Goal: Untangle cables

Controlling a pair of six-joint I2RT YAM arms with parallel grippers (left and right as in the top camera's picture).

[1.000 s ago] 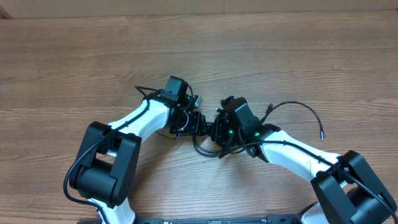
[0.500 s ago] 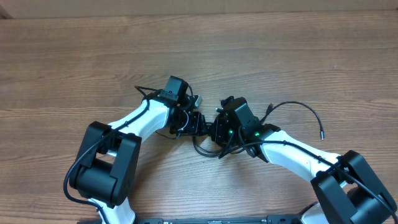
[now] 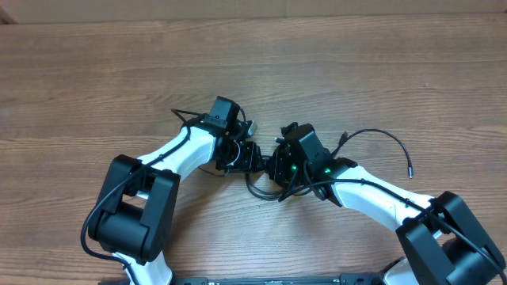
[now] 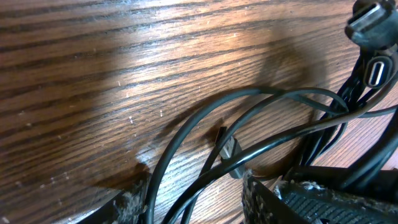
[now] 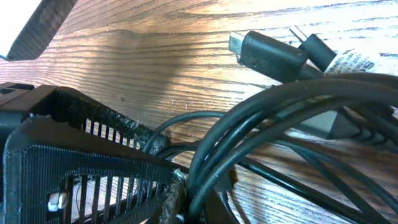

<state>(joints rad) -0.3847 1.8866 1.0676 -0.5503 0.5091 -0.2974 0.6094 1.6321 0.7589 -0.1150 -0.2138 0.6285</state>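
The cables point(image 3: 382, 133) are thin black cords, tangled on the wood between the two arms. One strand arcs right to a small plug tip point(image 3: 411, 171). My left gripper point(image 3: 244, 155) sits low over the tangle. In the left wrist view its jaws point(image 4: 193, 208) stand apart, and a few cable loops point(image 4: 205, 118) run between them over bare wood. My right gripper point(image 3: 275, 165) faces it closely. In the right wrist view it point(image 5: 200, 198) is shut, with a bundle of the cables point(image 5: 280, 106) close by it. A black plug point(image 5: 267, 53) lies behind that bundle.
The wooden table point(image 3: 333, 63) stretches wide at the back and to both sides. Both arm bases point(image 3: 135, 214) stand near the front edge, with thicker black arm wires along them. A ribbed black finger point(image 5: 74, 165) of the other arm is close to my right gripper.
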